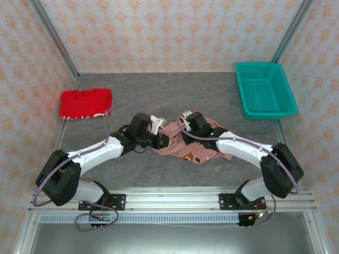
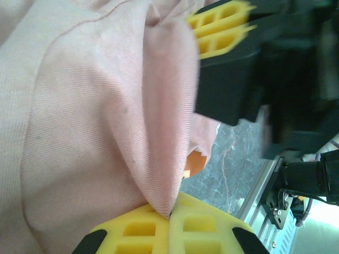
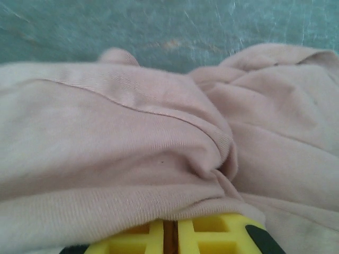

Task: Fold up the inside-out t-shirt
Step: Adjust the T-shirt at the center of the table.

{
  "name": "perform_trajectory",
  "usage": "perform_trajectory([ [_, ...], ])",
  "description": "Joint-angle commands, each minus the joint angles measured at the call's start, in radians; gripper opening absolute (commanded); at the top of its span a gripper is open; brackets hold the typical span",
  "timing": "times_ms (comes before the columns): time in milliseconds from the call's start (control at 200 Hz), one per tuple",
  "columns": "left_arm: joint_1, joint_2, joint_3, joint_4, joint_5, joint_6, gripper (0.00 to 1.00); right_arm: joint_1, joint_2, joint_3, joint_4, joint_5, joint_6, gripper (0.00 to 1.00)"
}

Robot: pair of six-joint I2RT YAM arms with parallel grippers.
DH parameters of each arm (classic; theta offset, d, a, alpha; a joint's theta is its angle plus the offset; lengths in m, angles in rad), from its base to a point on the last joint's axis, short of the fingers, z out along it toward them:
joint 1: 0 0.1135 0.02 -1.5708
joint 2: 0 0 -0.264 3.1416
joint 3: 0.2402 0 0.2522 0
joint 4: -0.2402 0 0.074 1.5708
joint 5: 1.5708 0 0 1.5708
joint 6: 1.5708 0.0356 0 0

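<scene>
Top external has the inside-out t-shirt (image 1: 193,147) lying in a crumpled heap on the table (image 1: 159,95). It sits near the middle, just ahead of the arm bases and well apart from the red garment (image 1: 85,103) at far left and the teal basket (image 1: 265,90) at far right. Both your arms meet over its left half.

Left wrist view: your left gripper (image 2: 169,225) has its yellow pads pressed together, and a ridge of pink cloth runs straight into the seam between them, so that is a clean pinch. Your right gripper (image 2: 220,26) sits just beside it, up against the same fold.

Right wrist view: the right gripper (image 3: 170,237) shows its pads all but together, with shirt fabric bunched over the tips. That reads as a pinch on the cloth too.

My call is that you're early in the task. This is the grab-and-spread step, and the t-shirt isn't flat or folded yet. Next, lift a little and draw the two grips apart, left and right, so the heap opens out. Keep the tension even, because with two grips this close you may be holding the same layer. Then lay it flat on the bare table on the far side.
</scene>
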Motion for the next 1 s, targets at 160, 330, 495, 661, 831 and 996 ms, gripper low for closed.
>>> perform_trajectory([
  [160, 0.017, -0.048, 0.018, -0.045, -0.098, 0.007, 0.00, -0.039, -0.107, 0.043, -0.217, -0.173, 0.025, 0.06],
  [330, 0.032, -0.106, 0.009, -0.073, -0.233, -0.043, 0.00, -0.078, -0.210, 0.059, -0.367, -0.287, 0.031, 0.02],
  [495, 0.042, -0.145, 0.014, -0.107, -0.324, -0.065, 0.00, -0.116, -0.331, 0.058, -0.447, -0.425, 0.037, 0.02],
  [661, 0.042, -0.141, 0.012, -0.128, -0.373, -0.061, 0.00, -0.134, -0.406, 0.057, -0.455, -0.494, 0.040, 0.02],
  [831, 0.025, -0.075, -0.006, -0.139, -0.365, -0.030, 0.03, -0.137, -0.397, -0.008, -0.393, -0.556, 0.098, 0.03],
  [996, -0.036, -0.082, -0.020, -0.112, -0.342, 0.010, 0.26, -0.137, -0.295, -0.048, -0.411, -0.526, 0.130, 0.04],
])
